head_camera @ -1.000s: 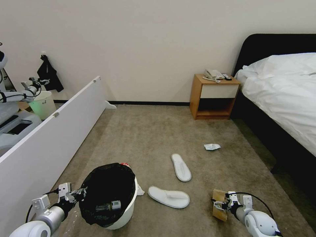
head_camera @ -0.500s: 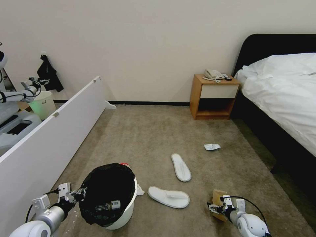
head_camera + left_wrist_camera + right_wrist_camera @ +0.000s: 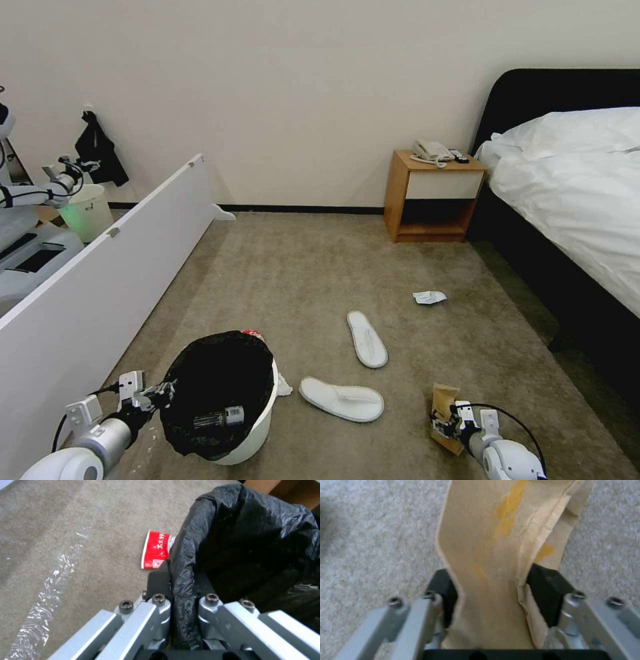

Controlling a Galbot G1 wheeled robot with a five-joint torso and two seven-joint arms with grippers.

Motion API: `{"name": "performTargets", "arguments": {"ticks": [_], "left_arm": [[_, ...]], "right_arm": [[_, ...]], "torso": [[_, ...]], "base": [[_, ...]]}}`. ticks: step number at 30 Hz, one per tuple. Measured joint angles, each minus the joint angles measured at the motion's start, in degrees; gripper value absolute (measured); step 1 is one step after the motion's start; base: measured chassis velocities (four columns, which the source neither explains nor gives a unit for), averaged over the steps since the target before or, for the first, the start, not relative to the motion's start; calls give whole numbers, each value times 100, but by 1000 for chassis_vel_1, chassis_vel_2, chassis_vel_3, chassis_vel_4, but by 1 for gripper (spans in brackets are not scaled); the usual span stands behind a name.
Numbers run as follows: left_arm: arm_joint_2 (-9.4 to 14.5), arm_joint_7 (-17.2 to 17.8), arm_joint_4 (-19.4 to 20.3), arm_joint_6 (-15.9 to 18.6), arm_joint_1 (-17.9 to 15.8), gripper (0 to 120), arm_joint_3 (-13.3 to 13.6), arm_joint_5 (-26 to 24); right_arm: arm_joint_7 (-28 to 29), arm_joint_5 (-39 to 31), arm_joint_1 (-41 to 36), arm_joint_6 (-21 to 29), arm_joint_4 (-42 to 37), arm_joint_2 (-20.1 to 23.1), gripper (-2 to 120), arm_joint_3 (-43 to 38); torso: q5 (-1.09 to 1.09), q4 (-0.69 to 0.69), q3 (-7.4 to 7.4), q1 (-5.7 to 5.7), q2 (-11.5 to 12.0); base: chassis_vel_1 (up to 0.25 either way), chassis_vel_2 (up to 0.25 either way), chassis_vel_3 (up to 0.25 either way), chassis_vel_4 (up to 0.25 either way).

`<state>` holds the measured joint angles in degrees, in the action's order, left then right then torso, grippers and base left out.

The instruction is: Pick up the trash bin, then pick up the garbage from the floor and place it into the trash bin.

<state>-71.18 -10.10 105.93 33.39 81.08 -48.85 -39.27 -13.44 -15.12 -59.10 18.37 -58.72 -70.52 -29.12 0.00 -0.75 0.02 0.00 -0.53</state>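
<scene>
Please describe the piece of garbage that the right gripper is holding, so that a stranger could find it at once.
Start from the bed on the right and come down the floor toward the robot. There the right gripper has its fingers on both sides of the tan folded paper. It is brown with yellow stains, unlike the white slippers beside it.

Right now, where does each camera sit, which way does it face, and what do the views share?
Head view: on the head, facing forward and down at the floor; left gripper on the trash bin, right gripper at the tan paper.
Left wrist view: along the left gripper clamped on the black liner; a red wrapper beside it.
Right wrist view: down on the tan paper between the right gripper fingers.
Shared: head and wrist views show liner, wrapper and paper.
</scene>
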Motion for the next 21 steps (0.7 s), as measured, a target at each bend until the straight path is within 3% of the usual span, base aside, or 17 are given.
{"name": "performTargets", "arguments": {"ticks": [1,3,5,10,15,21], "left_arm": [[0,0,0,0,0,4,0,0],[2,-7,0,-7,8,4,-3,2],[6,-8,0,-9,12,4,-8,3],[17,-15,4,-19,30,4,-21,3],[6,-17,13,-21,34,4,-12,7],[11,-17,43,-21,39,4,-3,8]], "right_arm": [[0,0,0,0,0,0,49,0],[-19,47,14,-74,10,-4,36,6],[-19,51,17,-89,10,-6,33,8],[-20,68,26,-155,-31,4,10,30],[26,81,20,-182,-107,29,0,33],[141,99,-65,-218,-501,180,0,10]], "torso": [[0,0,0,0,0],[0,0,0,0,0],[0,0,0,0,0],[0,0,0,0,0],[0,0,0,0,0],[1,0,0,0,0]], "base": [[0,0,0,0],[0,0,0,0],[0,0,0,0],[0,0,0,0],[0,0,0,0],[0,0,0,0]]}}
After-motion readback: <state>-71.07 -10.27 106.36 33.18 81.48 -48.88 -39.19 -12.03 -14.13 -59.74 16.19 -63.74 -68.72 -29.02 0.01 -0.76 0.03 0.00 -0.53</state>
